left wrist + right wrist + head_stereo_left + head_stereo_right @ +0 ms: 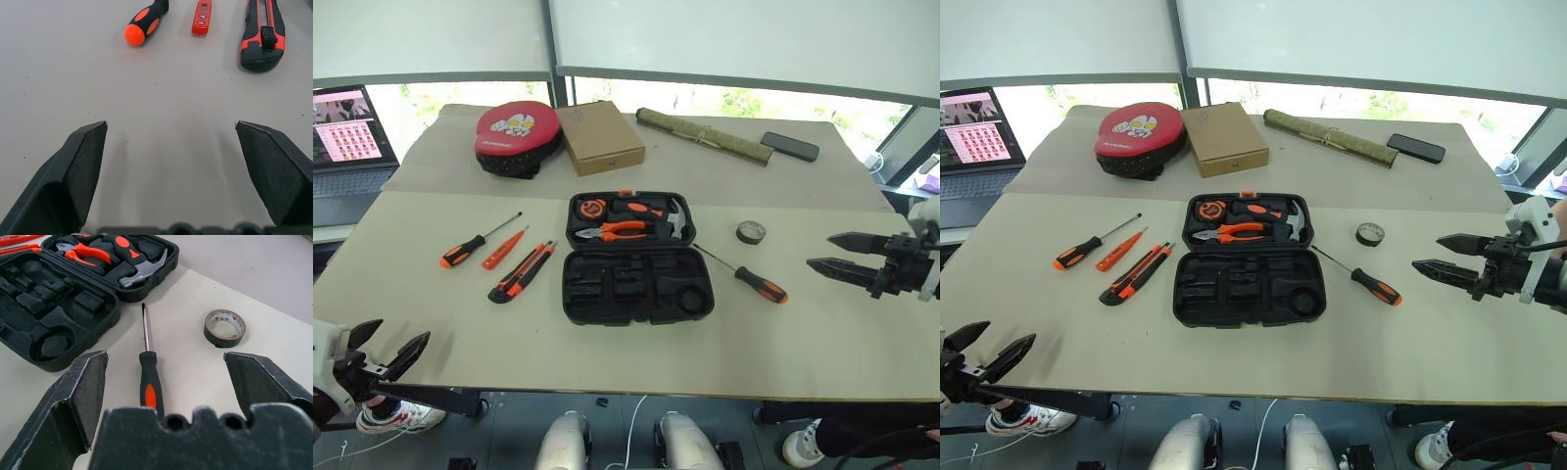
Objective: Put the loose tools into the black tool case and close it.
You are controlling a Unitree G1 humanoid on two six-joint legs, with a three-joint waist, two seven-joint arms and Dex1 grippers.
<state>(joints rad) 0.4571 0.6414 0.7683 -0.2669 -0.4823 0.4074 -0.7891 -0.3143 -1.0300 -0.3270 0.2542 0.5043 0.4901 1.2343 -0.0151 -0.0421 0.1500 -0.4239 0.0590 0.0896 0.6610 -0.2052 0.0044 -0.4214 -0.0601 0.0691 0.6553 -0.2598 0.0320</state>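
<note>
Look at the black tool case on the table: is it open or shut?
Open. The black tool case lies with both halves spread flat, pliers and hammer showing in one, empty slots in the other.

The black tool case point(638, 258) lies open and flat on the tabletop point(607, 352), between the left fingers point(406, 352) and the right fingers point(847, 269), its far half holding tools, its near half showing bare moulded slots. Ahead of the left fingers, three loose tools lie side by side, slanted: a black-and-orange screwdriver point(473, 244), a slim all-orange screwdriver point(504, 248), and the black-and-orange utility knife point(522, 271) nearest the case. A third screwdriver point(747, 276) with a black-and-orange handle lies between the case and the right fingers, its metal shaft pointing toward the case.
</note>
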